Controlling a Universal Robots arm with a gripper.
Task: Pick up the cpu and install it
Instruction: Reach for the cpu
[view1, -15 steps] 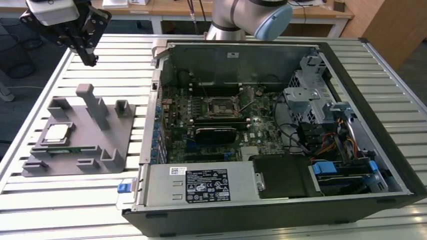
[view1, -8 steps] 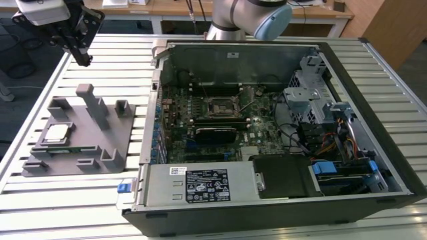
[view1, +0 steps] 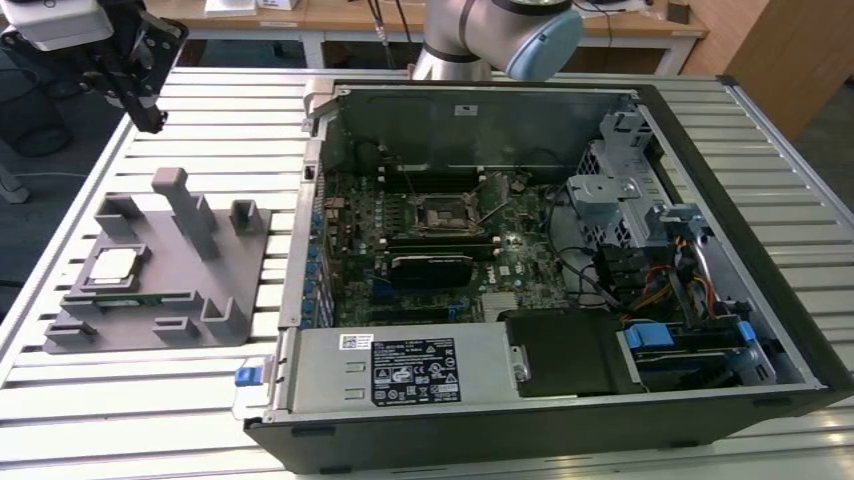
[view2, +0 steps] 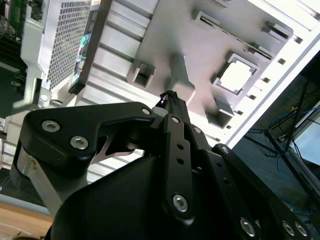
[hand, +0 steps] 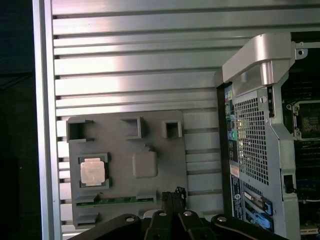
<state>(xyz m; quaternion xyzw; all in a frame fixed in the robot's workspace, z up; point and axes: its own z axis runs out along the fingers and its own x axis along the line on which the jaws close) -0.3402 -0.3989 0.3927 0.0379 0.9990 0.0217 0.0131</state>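
1. Fingers are together, tips meeting, nothing between them. In the exterior view they hang in the air over the worktop, near its far corner at the exterior view's left, touching nothing.
2. The cpu lies flat, silver top up, in a square recess of the grey tray. It is well apart from the fingers and not gripped. It also shows in the first wrist view.
3. The tray sits on the worktop by the edge at the exterior view's left, about midway along that edge.
4. Around the cpu:
   - The recess rim has low blocks at its corners.
   - A tall upright post rises from the tray nr the recess, w/ shorter posts beside it.
   - A green memory stick lies in a slot just beside the recess, on the side toward the worktop's near edge.
5. An open PC case covers most of the rest of the worktop, just beside the tray. Its metal side wall stands between the tray and the motherboard.
6. A silver-framed socket sits mid-board, down inside the case. Around it:
   - A drive cage and cables on the exterior view's right.
   - A power supply box along the case's near side.
7. An arm joint shows behind the case, at the worktop's far edge.
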